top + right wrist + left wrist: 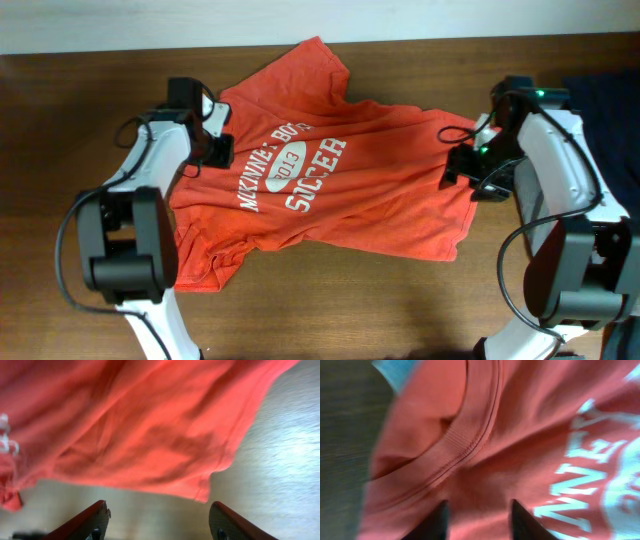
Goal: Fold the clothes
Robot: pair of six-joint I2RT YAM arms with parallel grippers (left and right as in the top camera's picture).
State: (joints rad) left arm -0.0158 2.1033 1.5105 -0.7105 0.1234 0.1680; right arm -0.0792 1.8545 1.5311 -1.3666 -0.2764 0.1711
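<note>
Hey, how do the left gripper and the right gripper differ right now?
The left gripper has its jaws closer together than the right gripper, whose jaws are wide. The left gripper is over the shirt by its collar; the right gripper is over bare table, just short of the shirt's edge. Both are open.

The orange-red T-shirt [380, 195] lies print-up on the table [60, 110] between left tool [216, 150] and right tool [458, 166].

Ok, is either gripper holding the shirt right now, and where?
Right gripper holds nothing: open, beside the hem of the shirt. Left gripper straddles fabric below the collar; whether it pinches cannot be told.
</note>
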